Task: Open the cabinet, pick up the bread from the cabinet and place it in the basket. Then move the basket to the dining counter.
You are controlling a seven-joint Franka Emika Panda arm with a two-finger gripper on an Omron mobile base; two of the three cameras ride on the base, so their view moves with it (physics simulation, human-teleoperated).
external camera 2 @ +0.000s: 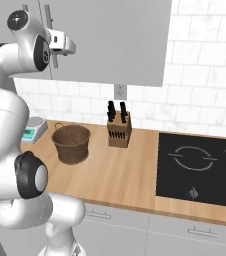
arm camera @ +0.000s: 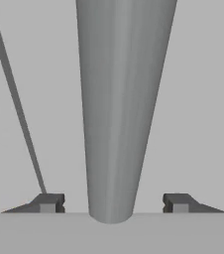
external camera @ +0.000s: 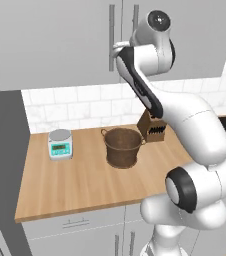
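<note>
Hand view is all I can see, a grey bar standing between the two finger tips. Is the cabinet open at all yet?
Observer: No. From the base views, both doors of the cabinet sit flush and shut.
Operator: Where is the basket?
Observer: The basket stands upright on the wooden counter, below the cabinet.
Operator: Anything close to it?
Observer: A knife block stands to its right by the wall, with a gap between them. A small scale sits further off on its left.
</note>
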